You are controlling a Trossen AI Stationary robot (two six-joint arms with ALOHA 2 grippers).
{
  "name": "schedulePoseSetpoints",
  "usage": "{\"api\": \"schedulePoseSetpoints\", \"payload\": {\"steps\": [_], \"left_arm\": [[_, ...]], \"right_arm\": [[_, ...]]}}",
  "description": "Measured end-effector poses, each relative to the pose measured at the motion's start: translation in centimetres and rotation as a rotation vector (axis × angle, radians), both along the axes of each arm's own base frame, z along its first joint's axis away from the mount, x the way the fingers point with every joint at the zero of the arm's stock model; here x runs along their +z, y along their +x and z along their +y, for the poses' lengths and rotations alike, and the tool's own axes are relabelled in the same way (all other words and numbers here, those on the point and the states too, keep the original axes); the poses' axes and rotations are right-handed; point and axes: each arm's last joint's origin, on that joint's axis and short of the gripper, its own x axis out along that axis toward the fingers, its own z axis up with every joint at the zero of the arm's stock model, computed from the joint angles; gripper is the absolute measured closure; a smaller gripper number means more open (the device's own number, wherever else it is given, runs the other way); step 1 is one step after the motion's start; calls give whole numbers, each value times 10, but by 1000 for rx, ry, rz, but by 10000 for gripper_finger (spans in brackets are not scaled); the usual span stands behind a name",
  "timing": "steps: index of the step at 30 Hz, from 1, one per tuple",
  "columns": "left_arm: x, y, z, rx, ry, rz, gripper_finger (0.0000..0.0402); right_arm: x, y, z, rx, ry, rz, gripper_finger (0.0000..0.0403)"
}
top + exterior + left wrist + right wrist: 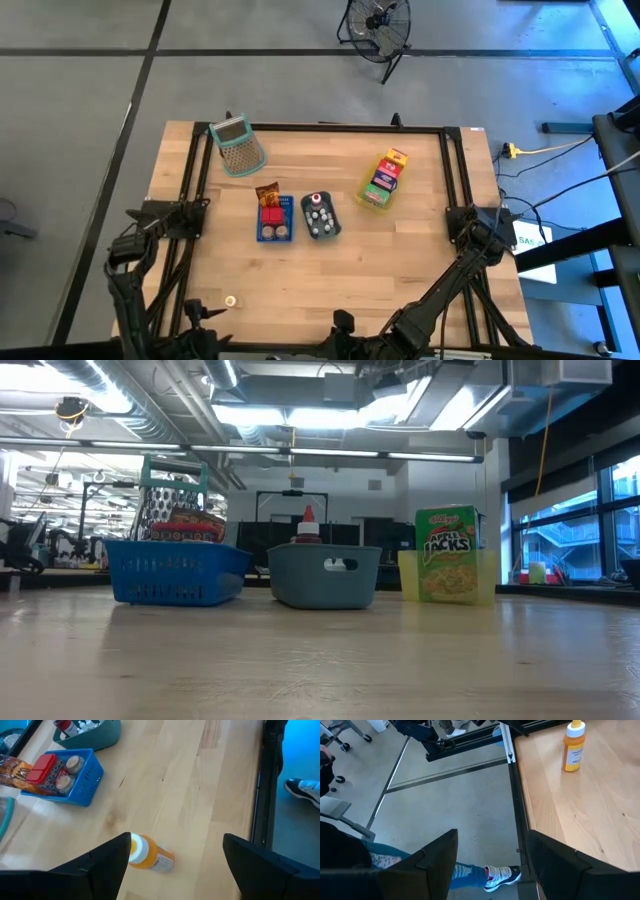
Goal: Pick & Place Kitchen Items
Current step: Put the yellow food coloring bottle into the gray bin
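A small orange jar with a white cap (231, 300) stands upright near the table's near-left corner. My left gripper (176, 840) hovers open just short of the jar (150, 855), touching nothing. My right gripper (492, 834) is open over the table's near edge, with the jar (574, 745) farther off. A red tin (41, 767), a brown packet (12, 770) and round jars sit in the blue tray (274, 230). Small white pieces and a red-topped bottle (318, 198) lie in the grey-blue tray (331, 226). Coloured cartons (386, 175) fill the yellow tray (371, 201).
A green-rimmed box grater stands near the far-left corner. Black frame rails (340, 128) run along the table's edges. Bare wood stretches between the trays and the near edge. A person's shoe (502, 874) shows on the floor beside the near edge.
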Motion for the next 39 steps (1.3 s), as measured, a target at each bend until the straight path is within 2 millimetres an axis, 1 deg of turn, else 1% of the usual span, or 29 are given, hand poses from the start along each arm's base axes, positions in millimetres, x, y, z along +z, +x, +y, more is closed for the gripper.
{"api": "schedulePoseSetpoints", "payload": {"steps": [7, 11, 18, 23, 30, 34, 39], "left_arm": [[0, -1, 0, -17, 14, 59, 95], [6, 2, 4, -56, 43, 97, 104], [30, 10, 16, -133, 68, 128, 121], [47, 7, 23, -222, 98, 154, 130], [64, 7, 32, -233, 70, 134, 130], [62, 4, 39, -248, 124, 80, 132], [47, -19, 65, -152, 78, 40, 132]], "right_arm": [[0, 0, 0, 2, -3, -1, 163], [0, 0, 0, 6, -10, -3, 163], [0, 0, 0, 6, -10, -3, 163], [0, 0, 0, 9, -16, -5, 163], [0, 2, -2, 7, -22, -7, 163], [0, 6, -6, -3, -26, -7, 163], [0, 8, -8, -7, -26, -6, 163]]}}
